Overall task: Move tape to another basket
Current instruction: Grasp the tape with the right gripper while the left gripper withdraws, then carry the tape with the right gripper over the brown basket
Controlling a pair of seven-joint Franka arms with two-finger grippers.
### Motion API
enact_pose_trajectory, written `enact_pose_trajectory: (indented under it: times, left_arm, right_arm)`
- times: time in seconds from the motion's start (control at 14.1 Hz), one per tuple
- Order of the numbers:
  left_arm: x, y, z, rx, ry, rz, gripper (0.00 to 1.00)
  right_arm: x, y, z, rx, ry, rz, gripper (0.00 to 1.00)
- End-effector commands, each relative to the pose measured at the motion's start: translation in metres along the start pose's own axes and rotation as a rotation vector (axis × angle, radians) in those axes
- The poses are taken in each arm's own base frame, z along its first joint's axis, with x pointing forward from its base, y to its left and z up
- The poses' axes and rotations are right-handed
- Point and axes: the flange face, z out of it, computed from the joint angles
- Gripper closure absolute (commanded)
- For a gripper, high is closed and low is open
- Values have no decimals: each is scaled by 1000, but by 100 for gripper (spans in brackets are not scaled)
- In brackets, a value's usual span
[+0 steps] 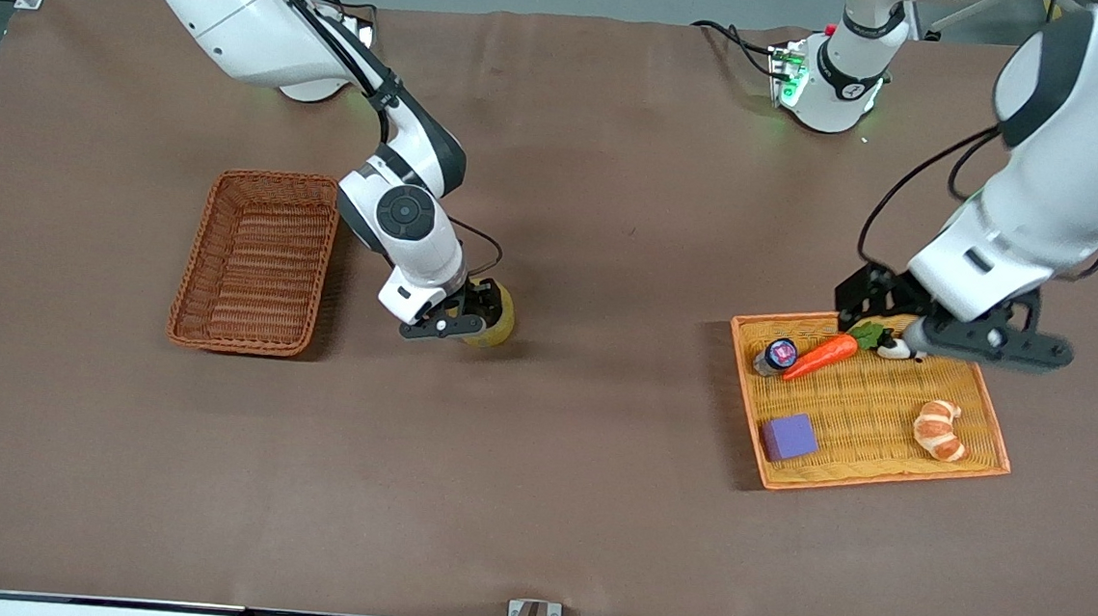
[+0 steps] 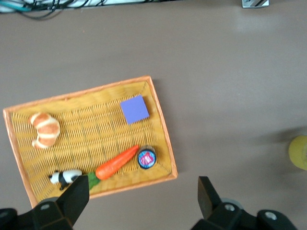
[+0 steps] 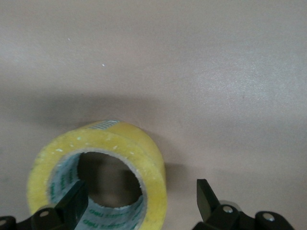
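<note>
A purple block (image 1: 788, 436), smooth and square, lies nearest the camera, in the corner of the flat orange-yellow woven tray (image 1: 990, 465) at the left arm's end of the table. On the same coarse weave lie a striped croissant (image 1: 940, 429), a glossy carrot (image 1: 821, 356) with green leaves, and a small round jar (image 1: 776, 355) touching the carrot's tip. A black-and-white panda figure (image 2: 65, 178) lies past the carrot's leaves; in the front view the left gripper (image 1: 991, 345) hides only part of it. That gripper hangs over the tray's edge farthest from the camera, fingers spread wide and holding nothing.

The tape (image 3: 98, 177), a translucent yellow ring with a printed greyish core, lies on the bare brown table (image 1: 614, 206) near the middle, between the two containers. In the front view only a yellow sliver of it shows past the right gripper (image 1: 451, 322), which is down at the roll. The right wrist view cuts off the roll's lower part; one finger (image 3: 76, 201) overlaps the core opening and the other stands clear outside the ring, jaws wide and not yet clamped.

The basket (image 1: 258, 259), deep, reddish-brown wicker with rounded corners, sits toward the right arm's end, near the tape but apart from it
</note>
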Motion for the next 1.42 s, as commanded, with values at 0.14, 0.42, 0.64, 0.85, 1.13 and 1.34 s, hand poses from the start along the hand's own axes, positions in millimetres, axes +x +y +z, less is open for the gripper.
enact_pose_trajectory:
  times: [0.14, 0.42, 0.64, 0.85, 1.13, 1.34]
  left_arm:
    - [-67, -16, -13, 16, -29, -22, 0]
    - [-67, -25, -19, 30, -24, -18, 0]
    - [-53, -50, -22, 27, -15, -31, 0]
    - [-26, -56, -23, 29, -21, -32, 0]
    - [-27, -55, -30, 56, -48, -34, 0]
    - [-28, -53, -30, 58, -50, -92, 0]
  right_arm:
    - [-4, -4, 13, -11, 8, -19, 8]
    - [-5, -6, 18, -34, 22, -63, 66]
    - [-3, -2, 18, -41, 18, -61, 100]
    - [5, 3, 13, -37, 28, -46, 100]
    - [23, 40, -46, -94, 63, 15, 100]
    - [27, 78, -113, -203, 61, 16, 100]
